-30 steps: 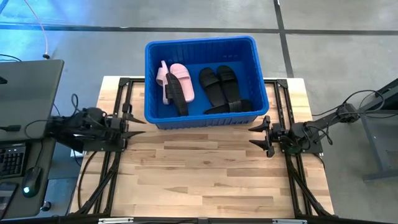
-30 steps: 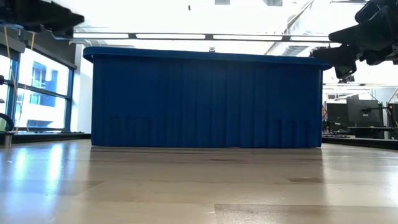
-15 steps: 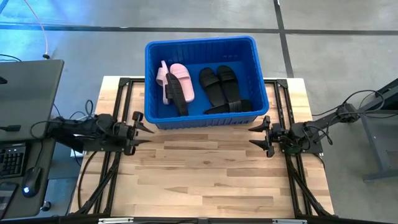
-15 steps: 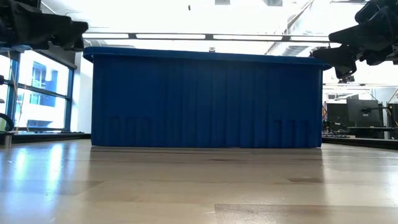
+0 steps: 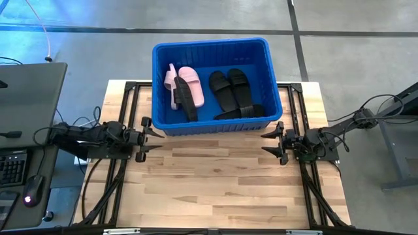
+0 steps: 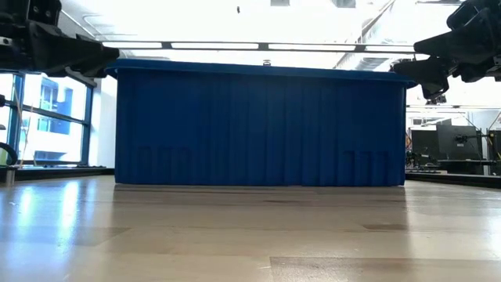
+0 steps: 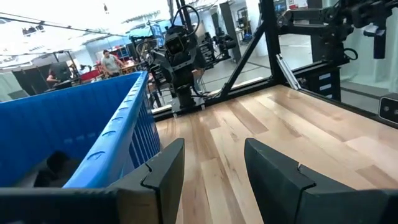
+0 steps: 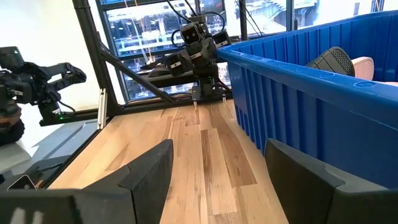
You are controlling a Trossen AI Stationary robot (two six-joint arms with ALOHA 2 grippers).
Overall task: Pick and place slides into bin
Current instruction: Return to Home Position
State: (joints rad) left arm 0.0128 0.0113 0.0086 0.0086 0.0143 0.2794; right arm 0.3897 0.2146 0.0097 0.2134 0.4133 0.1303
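Now the left gripper point(image 5: 150, 135) hovers with its fingers apart just beside the near left corner of the blue bin point(image 5: 210, 44). The right gripper point(image 5: 266, 143), likewise spread, hangs by the near right corner. Two pink slides point(image 5: 189, 83) and four black slides point(image 5: 230, 88) lie inside the bin, on the wooden table point(image 5: 215, 186).

A pale wooden bench point(image 5: 215, 189) stands on a grey floor point(image 5: 346, 59) crossed by dark lines. To its left is a grey desk point(image 5: 32, 91) with a keyboard point(image 5: 8, 168) and a mouse point(image 5: 30, 194) just beside it. Beyond the bench are tall windows point(image 6: 55, 117), ceiling lights point(image 6: 235, 45), monitors point(image 6: 450, 145) and, far off, a person point(image 7: 112, 61).
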